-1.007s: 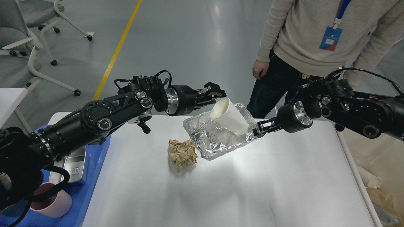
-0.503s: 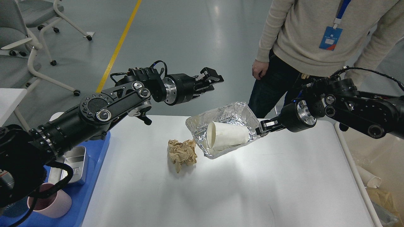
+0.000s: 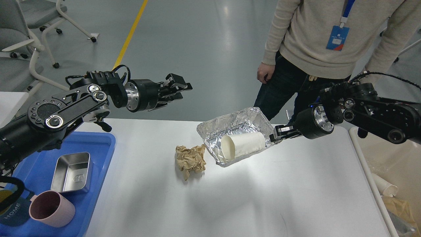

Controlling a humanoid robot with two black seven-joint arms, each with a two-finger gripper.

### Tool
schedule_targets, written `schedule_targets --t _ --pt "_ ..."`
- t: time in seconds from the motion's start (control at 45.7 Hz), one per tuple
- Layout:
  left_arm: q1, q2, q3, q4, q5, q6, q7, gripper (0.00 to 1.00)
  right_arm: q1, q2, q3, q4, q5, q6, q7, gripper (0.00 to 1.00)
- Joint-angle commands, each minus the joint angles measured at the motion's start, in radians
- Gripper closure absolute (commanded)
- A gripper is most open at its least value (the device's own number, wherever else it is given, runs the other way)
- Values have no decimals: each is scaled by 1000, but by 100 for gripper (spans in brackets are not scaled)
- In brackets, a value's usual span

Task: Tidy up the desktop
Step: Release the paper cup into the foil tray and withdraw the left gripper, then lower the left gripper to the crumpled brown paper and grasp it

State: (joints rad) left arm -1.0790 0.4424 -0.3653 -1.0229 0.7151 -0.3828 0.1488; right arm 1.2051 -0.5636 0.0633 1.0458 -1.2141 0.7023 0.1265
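Head view: the white worktop [image 3: 230, 197] is filling the lower middle of the scene, lying below both arms.

The left gripper [image 3: 180, 88] is hanging in the air past the worktop's far edge, above the grey floor [image 3: 204, 49], and holding nothing. Its fingers are pointing right, and how far apart they are standing I cannot tell from this angle. Below and behind it, on the left end of the worktop, a blue tray [image 3: 98, 144] is sitting with a steel tin [image 3: 71, 172] and a pink cup [image 3: 52, 208] in it.

The right gripper [image 3: 275, 135] is reaching in from the right and pinching the right edge of a foil tray [image 3: 240, 121], its jaws set narrow on the foil rim. The tray is tilting, with its near left corner hanging above the worktop and its gripped side lifted. A white paper cup [image 3: 245, 145] is lying on its side inside the tray, just left of this gripper, with its mouth facing left and toward the camera.

A crumpled brown paper [image 3: 190, 159] is lying on the worktop just left of the tray, well left of the right gripper and below and right of the left one.

A person [image 3: 315, 42] in a beige sweater with a blue badge [image 3: 337, 38] is standing beyond the right gripper. A beige bin [image 3: 394, 158] is sitting below the right arm, off the worktop's right edge.
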Motion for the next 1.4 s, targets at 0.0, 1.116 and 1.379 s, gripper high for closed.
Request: schedule_targets --t 0.0,1.116,1.379 --pt "53 56 5 -9 1 -22 -1 51 -1 -12 -2 5 2 0 1 100" --pt "191 760 78 -605 18 70 -9 49 -7 -45 -2 31 1 -1 1 100" --pt "209 690 83 -573 69 104 -8 49 -7 -59 -2 40 1 -3 2 100"
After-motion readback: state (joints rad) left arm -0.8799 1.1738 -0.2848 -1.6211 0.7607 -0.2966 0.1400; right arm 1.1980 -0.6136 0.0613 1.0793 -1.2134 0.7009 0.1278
